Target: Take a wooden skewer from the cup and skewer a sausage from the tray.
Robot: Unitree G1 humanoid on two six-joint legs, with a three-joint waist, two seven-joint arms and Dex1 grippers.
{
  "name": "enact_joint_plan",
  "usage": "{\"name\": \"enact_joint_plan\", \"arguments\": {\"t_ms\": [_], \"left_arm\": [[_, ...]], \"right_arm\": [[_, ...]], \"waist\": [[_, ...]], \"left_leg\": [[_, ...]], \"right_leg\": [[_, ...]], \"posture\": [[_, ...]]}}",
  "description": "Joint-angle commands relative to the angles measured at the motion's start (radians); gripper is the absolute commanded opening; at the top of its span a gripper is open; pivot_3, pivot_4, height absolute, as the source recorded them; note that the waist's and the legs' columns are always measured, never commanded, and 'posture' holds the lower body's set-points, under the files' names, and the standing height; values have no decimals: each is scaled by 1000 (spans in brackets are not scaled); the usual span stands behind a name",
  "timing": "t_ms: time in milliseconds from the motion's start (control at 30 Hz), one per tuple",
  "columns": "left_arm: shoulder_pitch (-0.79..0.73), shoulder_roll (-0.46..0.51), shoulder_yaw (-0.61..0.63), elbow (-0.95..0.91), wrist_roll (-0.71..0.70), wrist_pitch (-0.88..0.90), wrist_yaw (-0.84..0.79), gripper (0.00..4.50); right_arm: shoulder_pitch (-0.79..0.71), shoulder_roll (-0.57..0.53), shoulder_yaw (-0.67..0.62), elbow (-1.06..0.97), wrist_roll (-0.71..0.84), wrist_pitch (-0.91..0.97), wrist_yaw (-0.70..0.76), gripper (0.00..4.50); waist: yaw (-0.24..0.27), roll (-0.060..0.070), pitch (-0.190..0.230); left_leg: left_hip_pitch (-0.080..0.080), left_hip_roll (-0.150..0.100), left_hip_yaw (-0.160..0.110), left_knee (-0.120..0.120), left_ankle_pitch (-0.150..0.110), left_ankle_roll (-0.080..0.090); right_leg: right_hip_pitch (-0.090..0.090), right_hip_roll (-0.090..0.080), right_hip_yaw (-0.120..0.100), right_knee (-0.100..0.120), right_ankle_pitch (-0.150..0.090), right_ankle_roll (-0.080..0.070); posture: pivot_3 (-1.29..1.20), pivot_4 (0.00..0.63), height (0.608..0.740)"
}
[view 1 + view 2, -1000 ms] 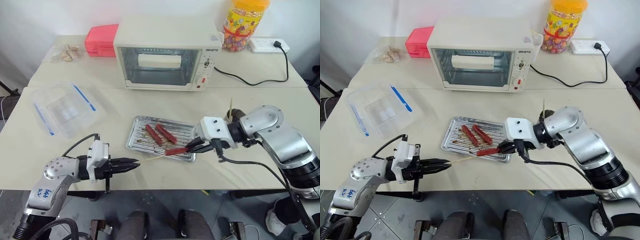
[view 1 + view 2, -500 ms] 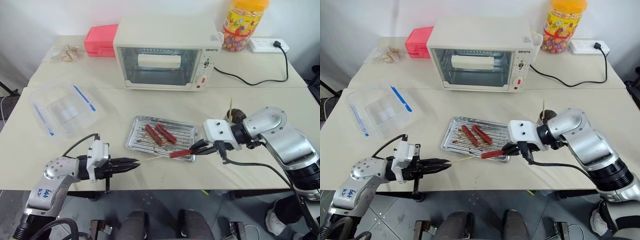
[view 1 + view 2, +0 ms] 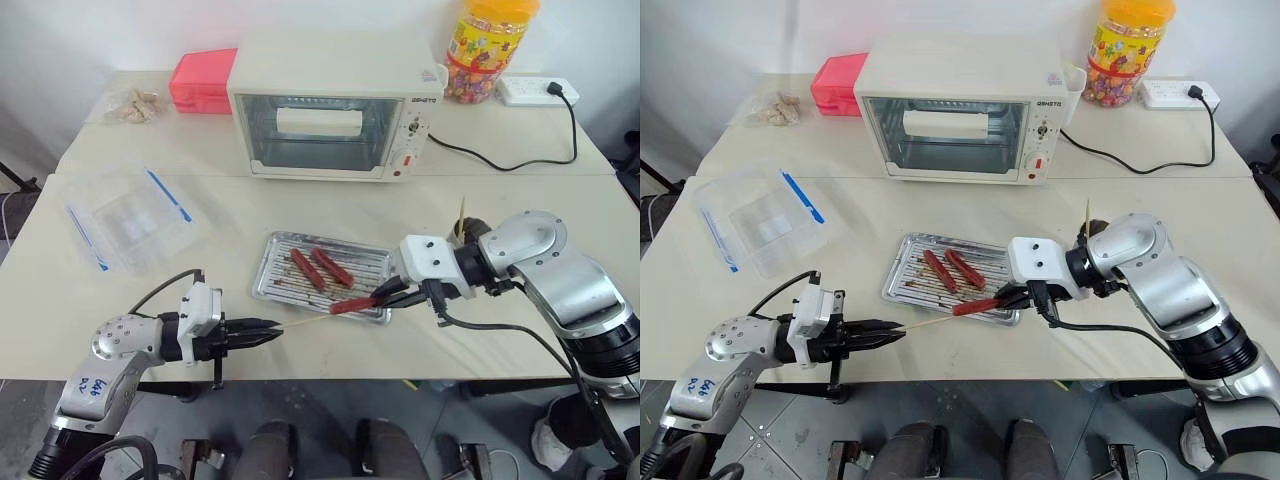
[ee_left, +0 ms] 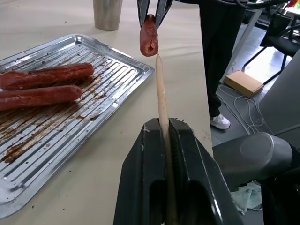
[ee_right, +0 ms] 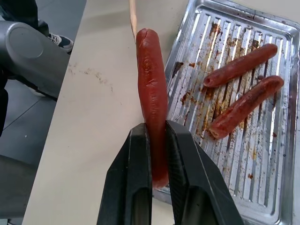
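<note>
Two arms meet over the table's (image 3: 420,350) front edge: my L gripper (image 3: 262,332) is clamped on the wooden skewer (image 3: 306,319), my R gripper (image 3: 390,296) is pinched on the sausage (image 3: 351,304), held just off the front rim of the tray (image 3: 372,262). Skewer tip sits right at the sausage's cut end. From the L wrist view it looks lined up w/ the core, but I can't tell whether it's already in.

To do this well, I'd judge: keep stick and sausage on one axis, push slow and straight, hold the R grip firm but not crushing, stop if the stick bows or the meat bulges sideways.

Two more sausages (image 3: 321,268) lie in the tray's middle. The cup (image 4: 107,13), near the table's R edge, is largely hidden behind my R arm in the head views and cut off at the top in the L wrist view, so what's inside it isn't clear.
</note>
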Motion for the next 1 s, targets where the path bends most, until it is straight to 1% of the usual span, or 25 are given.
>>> {"name": "enact_joint_plan", "arguments": {"t_ms": [33,167,267,400,467,567,733,1000], "left_arm": [[-2,2,6,-28,-2,3,6,0],[10,18,26,-37,-14,6,-4,0],[18,41,67,-36,-29,-8,-23,0],[8,82,84,2,20,-94,-77,0],[0,85,82,13,26,-112,-83,0],[-43,62,43,1,34,-98,-61,0],[-66,47,-11,-2,63,-87,-57,0],[-74,35,-35,17,76,-86,-52,0]], "right_arm": [[-8,-17,-5,-32,8,-2,13,246],[5,-38,-16,-16,-2,-26,15,246],[21,-52,-36,-17,2,-47,13,246],[60,-79,-58,-32,12,-66,13,246],[71,-85,-62,-40,16,-70,10,246],[79,-80,-65,-53,23,-56,2,246],[75,-73,-64,-68,31,-34,-7,246],[49,-53,-60,-69,36,0,-35,246]], "waist": [[0,0,0],[0,0,0],[0,0,0],[0,0,0],[1,0,0],[1,0,0],[0,0,0],[0,0,0]], "left_leg": [[0,0,0,0,0,0],[0,0,0,0,0,0],[0,0,0,0,0,0],[0,0,0,0,0,0],[0,0,0,0,0,0],[0,0,0,0,0,0],[0,0,0,0,0,0],[0,0,0,0,0,0]], "right_leg": [[0,0,0,0,0,0],[0,0,0,0,0,0],[0,0,0,0,0,0],[0,0,0,0,0,0],[0,0,0,0,0,0],[0,0,0,0,0,0],[0,0,0,0,0,0],[0,1,0,0,0,0]], "posture": [[0,150,740],[0,150,740],[0,150,740],[0,150,740],[0,150,740],[0,150,740],[0,150,740],[0,150,740]]}}
